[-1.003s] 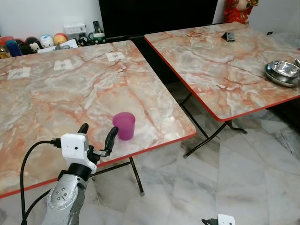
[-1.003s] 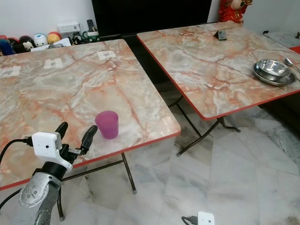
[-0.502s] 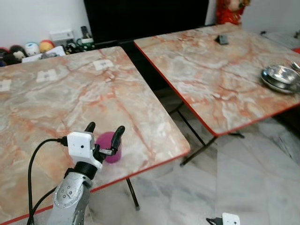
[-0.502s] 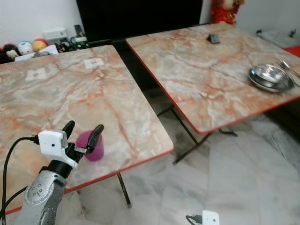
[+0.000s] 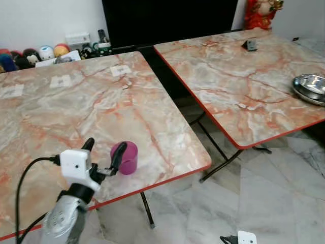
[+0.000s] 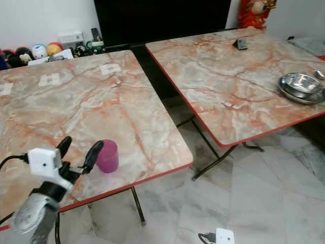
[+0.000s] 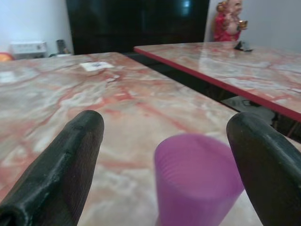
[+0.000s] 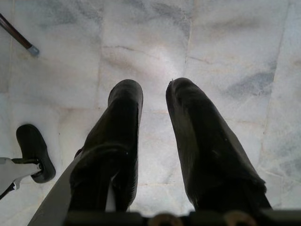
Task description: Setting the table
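**Left eye view: spread hand at the purple cup**

The left hand (image 5: pixel 103 154) hovers over the near tabletop (image 5: pixel 71 107), fingers spread wide, the purple cup (image 5: pixel 125 157) upright just beyond them near the front edge. Farther right, a steel bowl (image 5: pixel 311 88) sits on the second tabletop (image 5: pixel 238 76). The right hand (image 8: pixel 154 96) hangs over the floor, fingers slightly apart.

2 marble-patterned folding tables with red edges stand on a pale marble floor (image 5: pixel 264 203). On the near left table (image 5: pixel 61 112), a purple cup (image 5: pixel 127 157) stands upright close to the near edge. The left gripper (image 5: pixel 103 153) is at the cup, fingers spread, one black finger (image 5: pixel 118 154) in front of the cup. 3 paper labels (image 5: pixel 121 70) lie along that table's far side. On the right table (image 5: pixel 244 91), a steel bowl (image 5: pixel 311 87) sits at the right edge and a small dark object (image 5: pixel 250 45) far back. Toy figures (image 5: pixel 46 52) line the far wall.
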Motion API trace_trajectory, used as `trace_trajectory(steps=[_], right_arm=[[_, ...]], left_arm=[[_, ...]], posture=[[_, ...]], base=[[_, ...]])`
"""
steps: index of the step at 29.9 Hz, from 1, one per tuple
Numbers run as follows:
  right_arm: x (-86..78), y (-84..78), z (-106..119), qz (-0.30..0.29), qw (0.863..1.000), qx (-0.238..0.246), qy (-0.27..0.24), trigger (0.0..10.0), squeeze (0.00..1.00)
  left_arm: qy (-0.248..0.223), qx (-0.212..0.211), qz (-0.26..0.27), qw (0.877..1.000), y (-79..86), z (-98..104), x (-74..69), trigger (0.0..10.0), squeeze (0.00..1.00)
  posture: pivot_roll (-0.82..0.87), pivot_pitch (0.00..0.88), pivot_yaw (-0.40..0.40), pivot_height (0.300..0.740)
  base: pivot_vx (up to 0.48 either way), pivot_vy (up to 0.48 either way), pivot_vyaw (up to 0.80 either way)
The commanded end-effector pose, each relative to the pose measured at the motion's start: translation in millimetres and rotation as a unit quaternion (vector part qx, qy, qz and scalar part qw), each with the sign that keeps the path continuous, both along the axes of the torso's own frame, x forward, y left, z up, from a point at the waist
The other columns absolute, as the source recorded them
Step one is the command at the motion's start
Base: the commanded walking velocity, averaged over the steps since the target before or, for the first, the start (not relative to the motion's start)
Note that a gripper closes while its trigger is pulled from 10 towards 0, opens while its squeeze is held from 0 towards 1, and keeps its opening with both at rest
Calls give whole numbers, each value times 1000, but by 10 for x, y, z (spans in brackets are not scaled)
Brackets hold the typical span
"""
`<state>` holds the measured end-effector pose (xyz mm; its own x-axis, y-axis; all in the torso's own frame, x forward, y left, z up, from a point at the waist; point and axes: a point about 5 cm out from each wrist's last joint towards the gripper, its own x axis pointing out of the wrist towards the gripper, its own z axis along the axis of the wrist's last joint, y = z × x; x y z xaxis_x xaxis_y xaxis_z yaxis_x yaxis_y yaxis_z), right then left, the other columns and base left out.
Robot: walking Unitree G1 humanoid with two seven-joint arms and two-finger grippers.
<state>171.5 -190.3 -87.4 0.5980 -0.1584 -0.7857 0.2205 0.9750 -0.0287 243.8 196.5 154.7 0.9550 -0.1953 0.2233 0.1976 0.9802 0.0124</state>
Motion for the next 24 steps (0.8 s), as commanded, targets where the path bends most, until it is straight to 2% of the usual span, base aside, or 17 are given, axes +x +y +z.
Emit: trace_trajectory(steps=[1,4,9,12,17,24], right_arm=[[-44,-6,-21,-6,1000,2,8,10000,0],[-49,-20,-21,-7,1000,0,9,10000,0],[-56,-38,-22,-6,1000,-2,11,10000,0],[-57,-46,-22,-6,1000,-3,12,10000,0],[-60,-55,-22,-7,1000,-3,12,10000,0],[-75,-56,-28,-7,1000,-3,14,10000,0]], left_arm=[[4,12,-9,1000,43,21,-61,10000,0],[24,21,-16,999,118,-43,-150,10000,0],[66,42,-38,996,155,-190,-243,10000,0],[76,57,-42,995,169,-236,-259,10000,0],[112,73,-48,990,206,-392,-218,10000,0],[126,80,-81,985,115,-482,-105,10000,0]], posture=[[45,108,2,740],[46,111,0,740],[46,117,-8,740],[46,119,-10,740],[42,119,-10,740],[34,118,-6,740]], base=[[0,0,0],[0,0,0],[0,0,0],[0,0,0],[0,0,0],[0,0,0]])
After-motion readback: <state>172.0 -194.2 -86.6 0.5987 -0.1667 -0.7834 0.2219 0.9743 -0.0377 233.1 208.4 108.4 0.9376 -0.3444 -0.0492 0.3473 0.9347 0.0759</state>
